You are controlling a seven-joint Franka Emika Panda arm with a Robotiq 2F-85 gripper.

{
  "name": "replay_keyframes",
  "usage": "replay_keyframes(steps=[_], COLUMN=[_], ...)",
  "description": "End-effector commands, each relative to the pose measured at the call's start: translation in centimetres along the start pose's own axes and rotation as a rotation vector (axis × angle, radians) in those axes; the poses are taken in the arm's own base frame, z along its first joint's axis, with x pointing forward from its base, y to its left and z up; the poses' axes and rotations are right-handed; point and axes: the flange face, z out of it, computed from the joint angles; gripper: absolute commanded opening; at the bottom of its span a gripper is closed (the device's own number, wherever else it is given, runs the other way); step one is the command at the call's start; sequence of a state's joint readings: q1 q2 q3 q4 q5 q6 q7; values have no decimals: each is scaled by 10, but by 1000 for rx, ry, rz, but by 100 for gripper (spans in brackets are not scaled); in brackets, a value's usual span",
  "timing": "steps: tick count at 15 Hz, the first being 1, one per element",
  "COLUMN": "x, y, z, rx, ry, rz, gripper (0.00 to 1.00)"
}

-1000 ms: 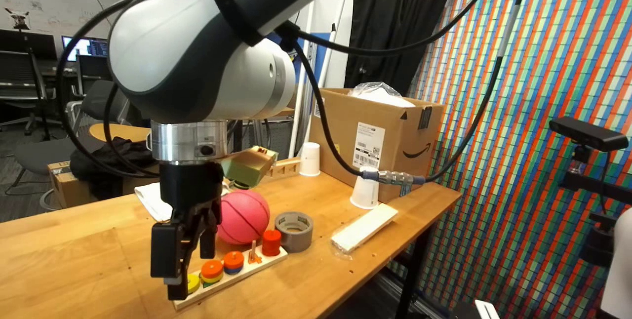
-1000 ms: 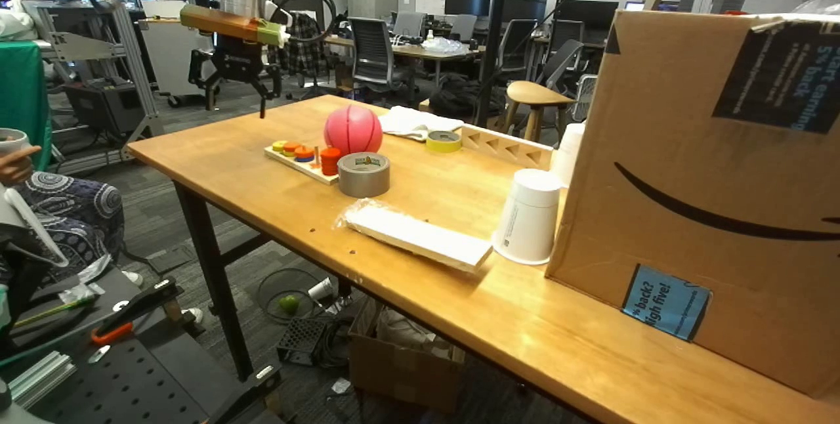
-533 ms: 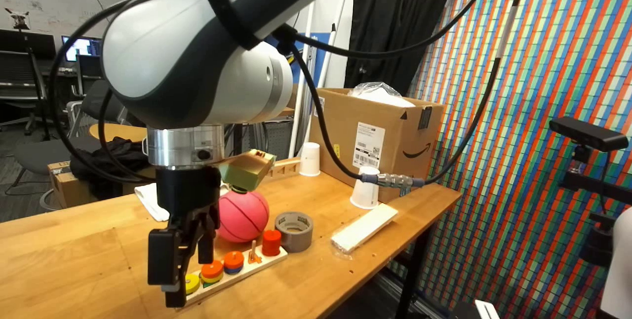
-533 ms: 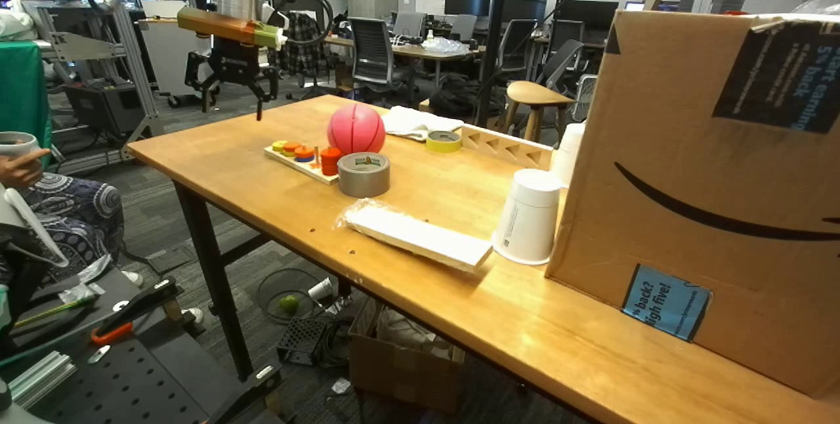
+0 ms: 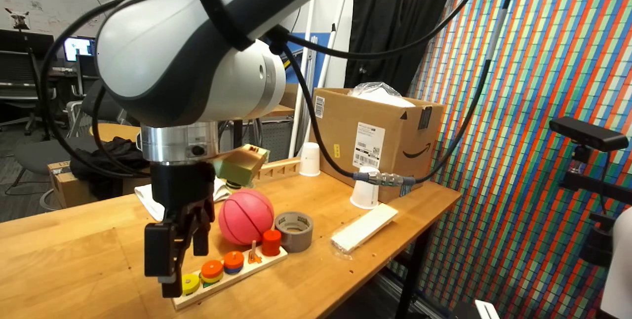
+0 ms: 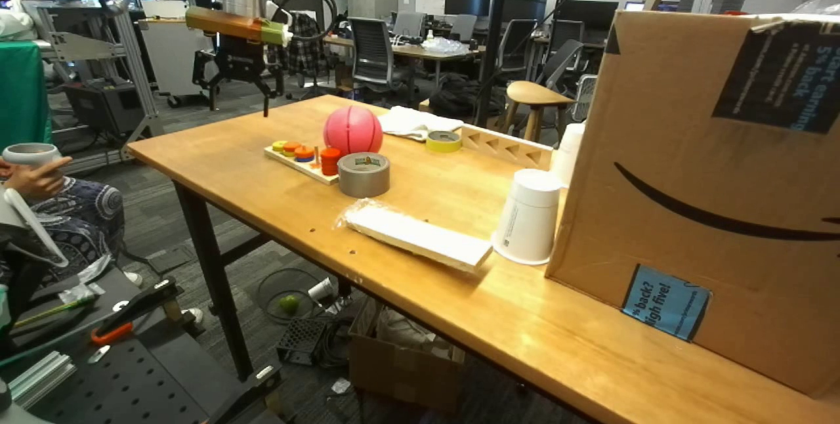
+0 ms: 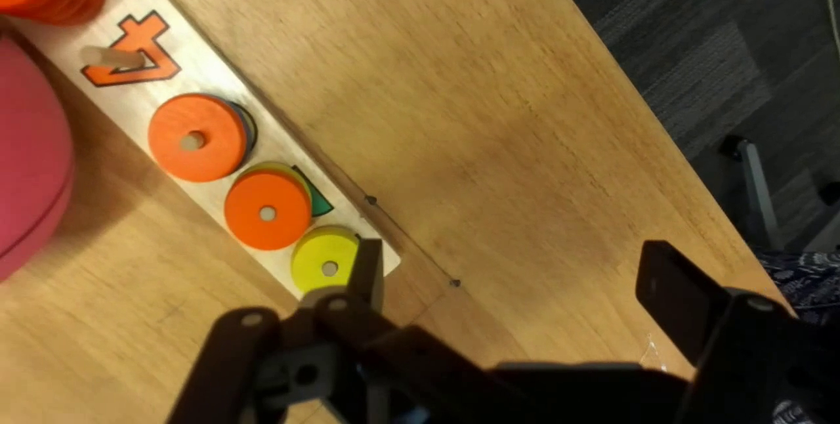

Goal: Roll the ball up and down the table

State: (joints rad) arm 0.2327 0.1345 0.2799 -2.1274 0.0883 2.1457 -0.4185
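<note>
The pink ball (image 5: 246, 217) with dark seam lines rests on the wooden table (image 5: 74, 259), beside a number stacking board. It also shows in the other exterior view (image 6: 353, 130) and at the left edge of the wrist view (image 7: 29, 155), where only part is in the picture. My gripper (image 5: 186, 270) is open and empty above the table. It hangs near the yellow end of the board, apart from the ball, and also shows in an exterior view (image 6: 239, 107). In the wrist view the fingers (image 7: 515, 263) stand wide apart with bare wood between them.
The stacking board (image 5: 242, 268) with coloured rings lies along the ball. A grey tape roll (image 5: 295, 231) stands by its red end. A white wrapped bar (image 6: 417, 233), white cups (image 6: 527, 217), yellow tape (image 6: 443, 141), a white cloth (image 6: 420, 122) and a large cardboard box (image 6: 689, 214) are on the table.
My gripper dipped slightly, then rose again and shifted a little. The ball has rocked slightly back and forth near the same spot. The gripper has stayed open.
</note>
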Motion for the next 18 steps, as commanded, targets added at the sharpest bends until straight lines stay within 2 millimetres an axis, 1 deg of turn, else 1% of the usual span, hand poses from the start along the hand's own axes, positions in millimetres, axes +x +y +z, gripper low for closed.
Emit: replay_keyframes(steps=[1, 5, 8, 9, 11, 13, 15, 16, 18], x=[17, 26, 27, 25, 14, -9, -43, -59, -98], y=[18, 47, 72, 83, 112, 150, 194, 212, 246], z=[-10, -3, 4, 7, 11, 1, -30, -45, -82], rx=[-37, -61, -70, -85, -122, -189, -306, -357, -449], ry=[8, -8, -23, -34, -65, -86, -102, -105, -94], rz=[-14, -5, 17, 26, 65, 124, 190, 222, 302], gripper=[100, 100, 100, 100, 100, 100, 100, 100, 100])
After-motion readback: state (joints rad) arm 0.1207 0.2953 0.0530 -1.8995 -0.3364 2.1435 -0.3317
